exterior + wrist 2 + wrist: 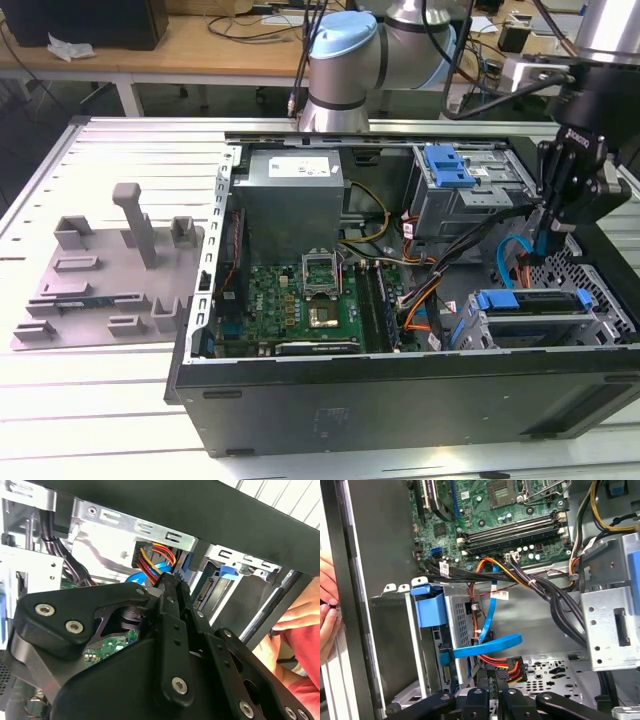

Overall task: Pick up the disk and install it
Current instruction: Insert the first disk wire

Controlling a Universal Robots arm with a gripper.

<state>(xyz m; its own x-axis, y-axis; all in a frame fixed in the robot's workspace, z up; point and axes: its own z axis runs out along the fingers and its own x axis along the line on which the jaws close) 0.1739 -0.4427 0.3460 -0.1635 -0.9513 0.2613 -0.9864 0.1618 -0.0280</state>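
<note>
The disk sits in the drive cage (pixel 590 320) at the exterior view's lower right corner of the open computer case. Its bright blue carrier edge (pixel 525 299) faces up, and the same blue edge (pixel 429 609) shows in the first wrist view. My gripper (pixel 546 243) hangs inside the case just beside that cage, apart from the disk. The black fingers (pixel 480 680) stand close together, shut on something thin between them. In the second wrist view the gripper (pixel 173 583) points at a bundle of orange, red and yellow wires (pixel 152 560).
A blue flat cable (pixel 487 647) and black cable bundles (pixel 545 587) run beside the cage. The motherboard (pixel 300 295) lies mid-case, with the grey power supply (pixel 295 190) and a second cage with a blue tab (pixel 447 165) behind. A person's hands are beyond the case edge. A grey fixture (pixel 110 270) sits outside.
</note>
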